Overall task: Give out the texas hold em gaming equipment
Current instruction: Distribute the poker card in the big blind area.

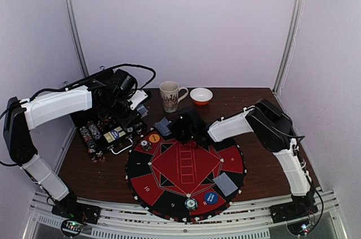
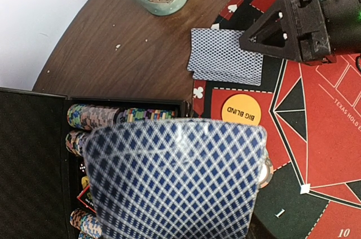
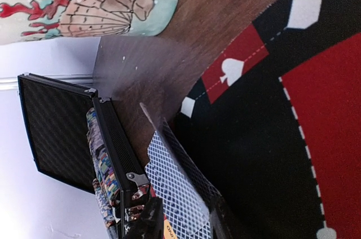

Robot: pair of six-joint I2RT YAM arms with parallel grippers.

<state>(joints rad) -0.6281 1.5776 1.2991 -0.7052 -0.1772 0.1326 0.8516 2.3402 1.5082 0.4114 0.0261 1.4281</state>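
Two arms work over the table. Far left sits the open case with rows of chips inside. Left fingers are over the case's right edge, clamped on a card that is raised off the table, with its blue-diamond back to the wrist camera. The mug stands behind on bare table. Right fingers are low at the far-left rim of the mat, one tip at the edge of the far cards, which lie face-down, half on table, half on mat. Can't tell if these fingers are apart or together. An orange disc lies on the mat just near of those cards. The bowl is right of the mug. At the mat's near rim are a striped chip and a blue disc, then the near cards face-down to the right.
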